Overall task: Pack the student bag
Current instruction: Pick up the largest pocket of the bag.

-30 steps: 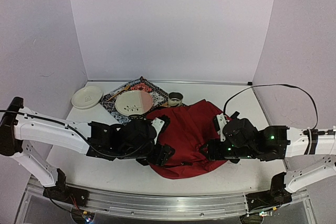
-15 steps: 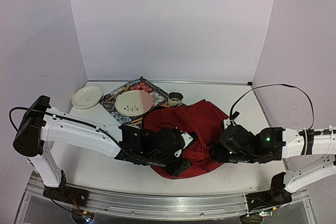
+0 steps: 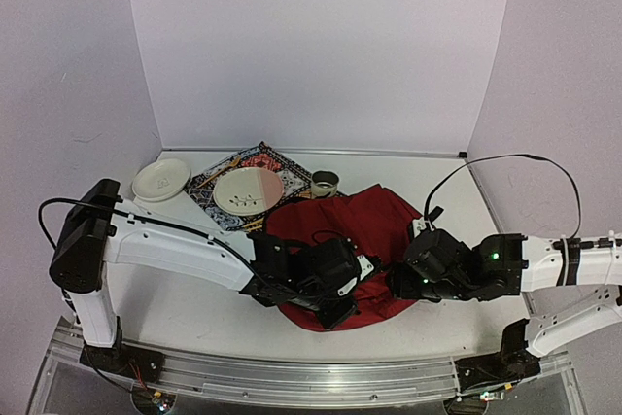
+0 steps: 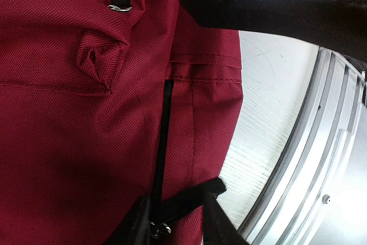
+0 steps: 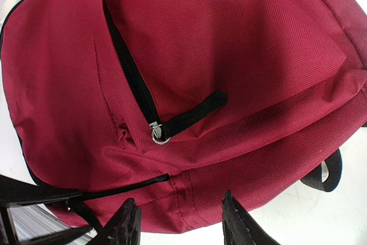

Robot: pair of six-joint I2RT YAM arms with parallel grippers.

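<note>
The left gripper's (image 4: pixel 175 210) jaws stand narrowly apart astride one black strap zipper pull (image 4: pixel 189 196); I cannot tell whether they pinch it. The right gripper's (image 5: pixel 179 199) jaws stand apart over the one large dark-red fabric student bag (image 3: pixel 340 230), which lies near the front of the white table (image 3: pixel 194 308). Behind it are two round white plates (image 3: pixel 161 180) (image 3: pixel 248 190), one patterned cloth (image 3: pixel 262 157) and one small cup (image 3: pixel 325 183).
</note>
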